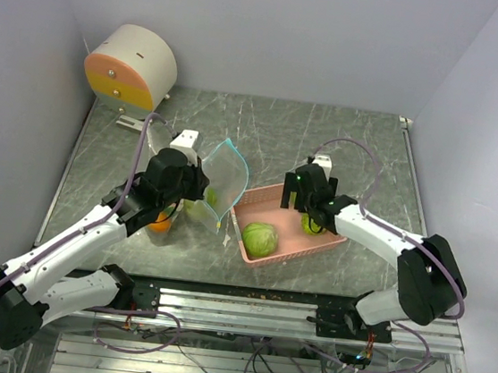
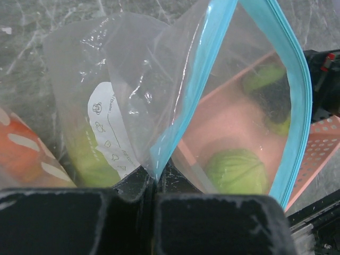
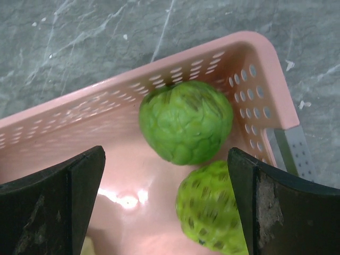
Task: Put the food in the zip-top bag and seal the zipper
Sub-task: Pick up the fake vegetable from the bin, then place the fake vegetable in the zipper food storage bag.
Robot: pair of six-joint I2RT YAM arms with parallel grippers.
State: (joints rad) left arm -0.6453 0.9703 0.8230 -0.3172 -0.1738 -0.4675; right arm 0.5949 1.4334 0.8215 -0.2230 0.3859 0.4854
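Right gripper [image 3: 164,186], spread wide, hangs straight over a green food ball [image 3: 186,127] in the tray [image 3: 265,79], left gripper [image 2: 155,187] pinching the zip-top bag [image 2: 138,95].

There is one grey marble-patterned table [image 1: 343,152]. Five toy food pieces show in all. Three lie in the one pink perforated plastic tray [image 3: 79,114], at 4 o'clock from the middle: one pale green cabbage-like ball [image 1: 259,238] at its 8 o'clock end, and one dark green bumpy ball [image 3: 186,129] and one yellow-green scaly ball [image 3: 212,207] at its 2 o'clock end. One orange fruit [image 1: 160,222] sits at 8 o'clock. One more green piece [image 2: 87,156] shows through the one clear crinkly plastic bag [image 1: 224,170], which has one teal zipper strip [image 2: 297,106]. There are two white-and-black robot arms, the left arm [image 1: 91,231] and the right arm [image 1: 379,233]. One round white-and-orange drum [image 1: 132,67] stands at 10 o'clock.
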